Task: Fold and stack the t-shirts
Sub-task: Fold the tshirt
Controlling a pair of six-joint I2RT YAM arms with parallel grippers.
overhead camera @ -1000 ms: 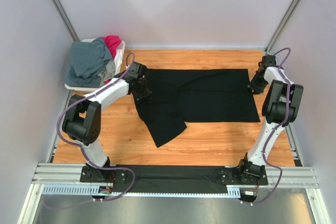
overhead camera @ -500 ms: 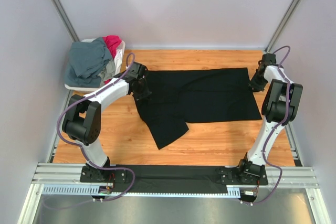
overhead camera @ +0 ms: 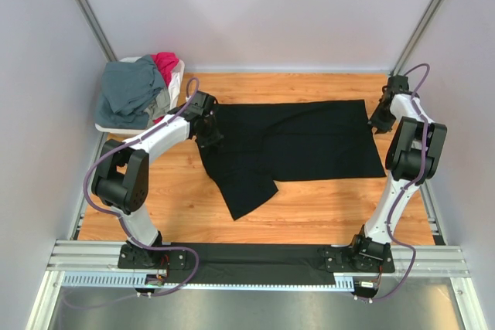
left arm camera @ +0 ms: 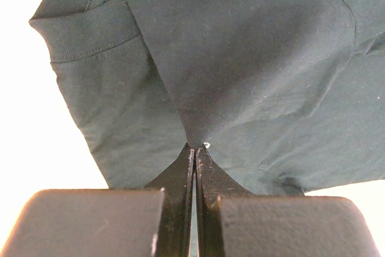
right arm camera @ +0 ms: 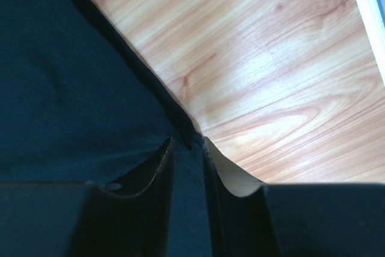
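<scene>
The black t-shirt (overhead camera: 309,141) lies spread on the desk (overhead camera: 325,206). The left end effector (left arm camera: 197,147) is pressed together, pinching its cloth. The right end effector (right arm camera: 187,141) straddles the shirt's edge, slightly parted; grip unclear.
</scene>
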